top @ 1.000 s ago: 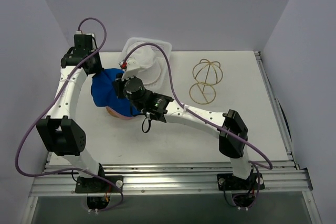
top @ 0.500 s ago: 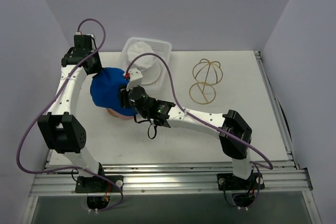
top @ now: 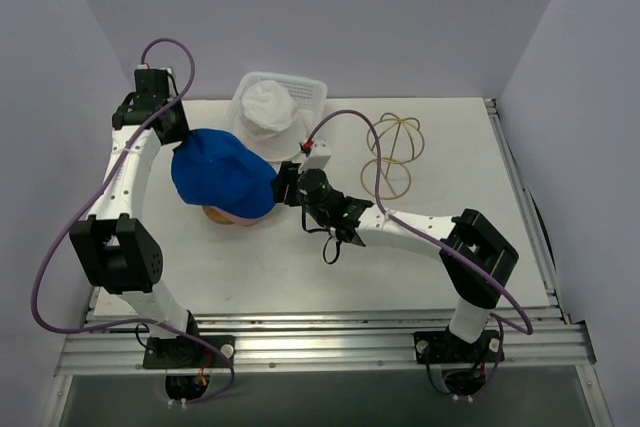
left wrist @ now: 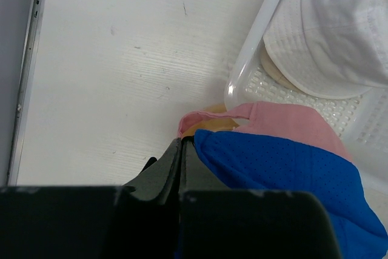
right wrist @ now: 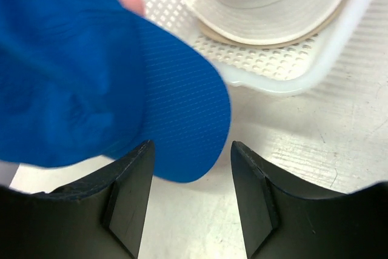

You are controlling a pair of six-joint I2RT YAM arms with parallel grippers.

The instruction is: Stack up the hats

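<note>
The royal blue cap (top: 225, 172) lies over the pink cap (top: 226, 216), whose edge shows beneath it at the table's left. My left gripper (top: 180, 145) is shut on the blue cap's rear edge. In the left wrist view its jaws (left wrist: 182, 141) are pressed together beside the blue cap (left wrist: 285, 174) and the pink cap (left wrist: 291, 125). My right gripper (top: 286, 183) is open just right of the blue brim. In the right wrist view the brim (right wrist: 182, 119) lies ahead of the spread gripper (right wrist: 191, 150), untouched. The off-white hat (top: 270, 107) sits in the basket.
The white mesh basket (top: 312, 87) stands at the back centre, close behind the caps; it also shows in the left wrist view (left wrist: 254, 47) and the right wrist view (right wrist: 285, 80). A gold wire dome frame (top: 395, 152) lies to the right of it.
My right gripper has let go of the blue cap and pulled back to the right. The blue cap has settled flatter over the pink cap. The left arm has barely moved.
</note>
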